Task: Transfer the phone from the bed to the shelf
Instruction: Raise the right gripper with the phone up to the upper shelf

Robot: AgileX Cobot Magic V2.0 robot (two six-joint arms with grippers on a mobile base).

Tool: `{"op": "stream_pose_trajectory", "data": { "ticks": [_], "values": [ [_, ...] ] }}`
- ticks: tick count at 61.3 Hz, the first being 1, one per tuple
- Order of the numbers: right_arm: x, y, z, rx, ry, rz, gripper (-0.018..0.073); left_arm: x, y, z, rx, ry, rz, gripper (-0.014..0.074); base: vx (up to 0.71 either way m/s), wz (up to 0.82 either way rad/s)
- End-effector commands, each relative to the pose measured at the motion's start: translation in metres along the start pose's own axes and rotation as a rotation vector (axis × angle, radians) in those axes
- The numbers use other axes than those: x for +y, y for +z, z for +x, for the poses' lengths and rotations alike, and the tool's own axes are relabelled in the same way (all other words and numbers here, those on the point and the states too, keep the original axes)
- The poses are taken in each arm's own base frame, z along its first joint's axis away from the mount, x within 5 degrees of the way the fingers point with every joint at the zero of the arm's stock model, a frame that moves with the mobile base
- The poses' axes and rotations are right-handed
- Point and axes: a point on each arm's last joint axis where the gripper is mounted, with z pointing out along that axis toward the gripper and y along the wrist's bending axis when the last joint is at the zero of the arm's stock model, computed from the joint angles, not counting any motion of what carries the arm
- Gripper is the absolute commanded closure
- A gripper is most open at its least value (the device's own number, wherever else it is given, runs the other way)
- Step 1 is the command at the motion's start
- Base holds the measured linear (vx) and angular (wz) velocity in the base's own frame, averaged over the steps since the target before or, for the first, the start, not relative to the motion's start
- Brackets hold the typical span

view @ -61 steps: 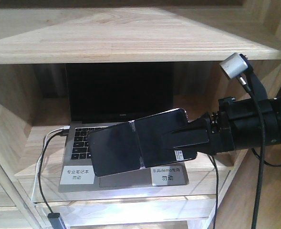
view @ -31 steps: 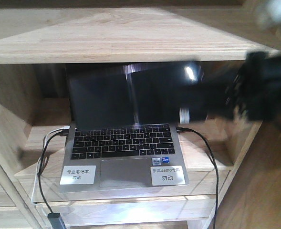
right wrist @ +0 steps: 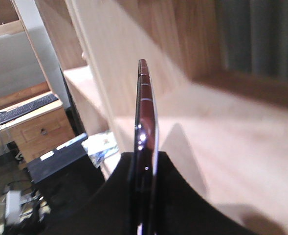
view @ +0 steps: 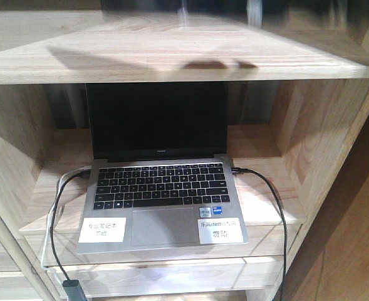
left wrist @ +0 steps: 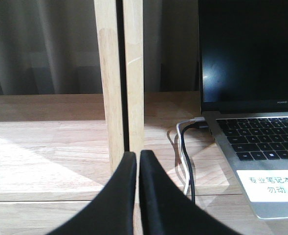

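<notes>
The right tool [right wrist: 144, 196] pinches the phone [right wrist: 144, 122] edge-on between its black fingers, holding it above the pale wooden shelf [right wrist: 222, 147]; in the front view only a blurred dark streak at the top edge hints at it over the upper plank. To finish well, the phone should be tilted flat and lowered until it rests fully on the wood, back from the front edge, before the grip is released. The left tool [left wrist: 138, 196] is pressed together, empty, in front of a wooden upright [left wrist: 119, 73]. Below sits an open laptop [view: 162, 182] with cables [view: 54, 219], clear of the placement.
</notes>
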Motion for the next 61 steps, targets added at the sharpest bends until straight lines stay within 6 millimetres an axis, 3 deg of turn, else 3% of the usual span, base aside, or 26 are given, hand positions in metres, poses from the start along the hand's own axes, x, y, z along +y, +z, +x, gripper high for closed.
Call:
{"op": "stream_pose_trajectory", "data": {
  "ticks": [1,14,30,43,51,61],
  "values": [
    [0.006,-0.002,-0.031,-0.128,-0.014,-0.019,0.0561,0.001,0.000,-0.006,-0.076,-0.010,-0.010,0.0596,0.00,0.00],
    [-0.012,0.015,-0.055,-0.152,-0.026,-0.039,0.0561,0.001,0.000,-0.006,-0.076,-0.010,-0.010,0.0596,0.00,0.00],
    [-0.010,0.070,-0.063,-0.122,-0.053,-0.054,0.0561,0.001,0.000,-0.006,-0.076,-0.010,-0.010,0.0596,0.00,0.00],
    [-0.022,0.118,-0.052,-0.091,-0.052,0.002,0.0561,0.001,0.000,-0.006,-0.076,-0.010,-0.010,0.0596,0.00,0.00],
    [-0.034,0.149,-0.035,-0.065,-0.030,0.007,0.0561,0.001,0.000,-0.006,-0.076,-0.010,-0.010,0.0596,0.00,0.00],
    [-0.056,0.175,-0.013,-0.035,0.008,0.042,0.0561,0.001,0.000,-0.006,-0.076,-0.010,-0.010,0.0596,0.00,0.00]
  ]
}}
